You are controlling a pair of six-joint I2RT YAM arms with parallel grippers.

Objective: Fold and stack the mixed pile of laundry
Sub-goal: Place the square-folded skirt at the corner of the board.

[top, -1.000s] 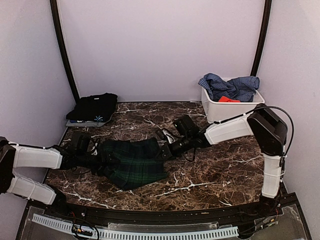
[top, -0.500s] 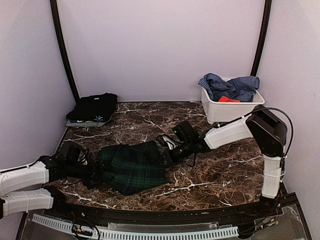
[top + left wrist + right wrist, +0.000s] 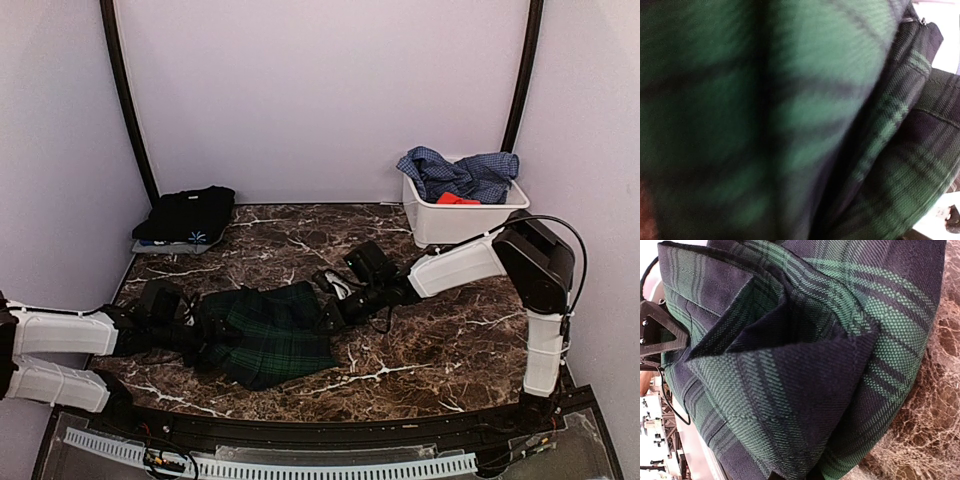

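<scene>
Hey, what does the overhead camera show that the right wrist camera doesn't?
Only overhead: the white bin holding the blue checked shirt and red-orange piece, and the folded black garment at the back left. Only the right wrist: the weave of the plaid garment and its bunched corner fold, close up. Both: that plaid on the marble table.

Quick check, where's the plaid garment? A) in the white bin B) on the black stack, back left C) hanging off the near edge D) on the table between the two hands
D: the plaid garment lies on the table, left hand at one end, right hand at the other.
</scene>
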